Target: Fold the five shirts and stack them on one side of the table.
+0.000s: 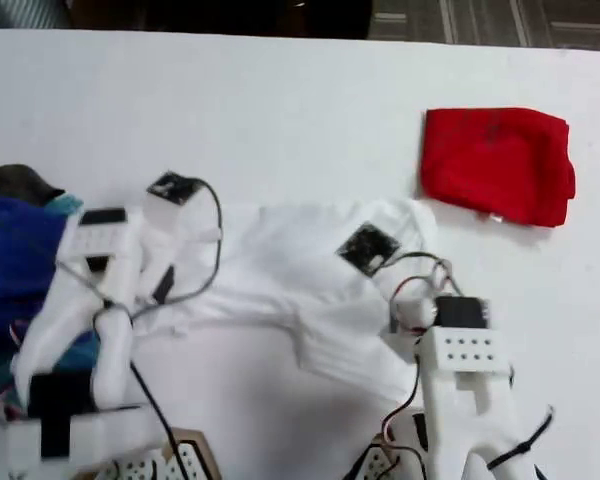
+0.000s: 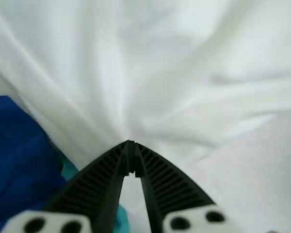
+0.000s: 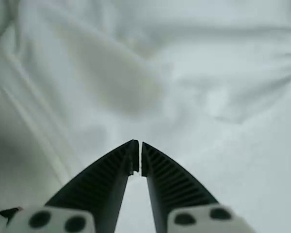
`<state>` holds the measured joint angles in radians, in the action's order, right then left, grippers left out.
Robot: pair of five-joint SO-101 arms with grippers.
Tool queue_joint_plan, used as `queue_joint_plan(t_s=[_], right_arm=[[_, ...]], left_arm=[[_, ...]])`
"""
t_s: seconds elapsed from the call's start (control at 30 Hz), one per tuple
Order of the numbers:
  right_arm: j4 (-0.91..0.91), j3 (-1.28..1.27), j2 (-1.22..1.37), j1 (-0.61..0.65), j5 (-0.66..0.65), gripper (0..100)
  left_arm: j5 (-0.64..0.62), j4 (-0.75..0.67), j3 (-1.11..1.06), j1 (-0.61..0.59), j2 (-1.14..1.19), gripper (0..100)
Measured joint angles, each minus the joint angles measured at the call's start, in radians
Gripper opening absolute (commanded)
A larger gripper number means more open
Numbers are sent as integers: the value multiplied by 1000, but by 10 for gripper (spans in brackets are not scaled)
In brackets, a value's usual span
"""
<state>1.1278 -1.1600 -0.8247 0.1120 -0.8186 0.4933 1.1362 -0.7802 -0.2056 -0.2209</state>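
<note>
Left jaws [image 2: 130, 145] are pressed right together, tips meeting on the white shirt [image 1: 280, 255], and the creases fan out from that pinch point, so there's cloth caught between them. Right jaws [image 3: 137, 145] are all but closed, just a sliver of a slit between the tips, sitting down on the same white fabric; whether any cloth is caught in there, I can't tell.

The white shirt lies rumpled across the middle of the surface [image 1: 230, 100], with the left arm at one end of it and the right arm at the other. The blue shirt [image 1: 15, 270] is bunched at the surface's left edge, just beside the left arm, a dark garment [image 1: 15, 180] behind it. The folded red shirt [image 1: 498, 165] sits off to the right, apart from the white one. There's bare surface across the back.
</note>
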Motion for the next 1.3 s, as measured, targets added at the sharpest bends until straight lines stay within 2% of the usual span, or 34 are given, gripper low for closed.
queue_joint_plan(t_s=[0.17, 0.37, 0.57, 0.7, 0.93, 1.1, 1.2, 1.3], right_arm=[[-114, -83, 58, 101, 29, 20], [-176, -97, 189, 107, 31, 26], [-78, -38, 215, 109, 31, 173], [-14, -2, 216, 129, 31, 162], [123, 74, 216, 288, 31, 162], [146, 68, 216, 405, 31, 163], [144, 66, 218, 428, 31, 170], [147, 58, 224, 445, 31, 219]], left_arm=[[0, -163, -189, 0, -137, 25], [21, -275, -226, -43, -91, 25], [14, -278, -178, -72, -11, 25], [-5, -278, -175, -74, -8, 25], [-9, -278, -175, -74, -8, 25], [-21, -279, -175, -74, -8, 25], [-55, -293, -175, -74, -8, 25], [-94, -327, -175, -75, -5, 25]])
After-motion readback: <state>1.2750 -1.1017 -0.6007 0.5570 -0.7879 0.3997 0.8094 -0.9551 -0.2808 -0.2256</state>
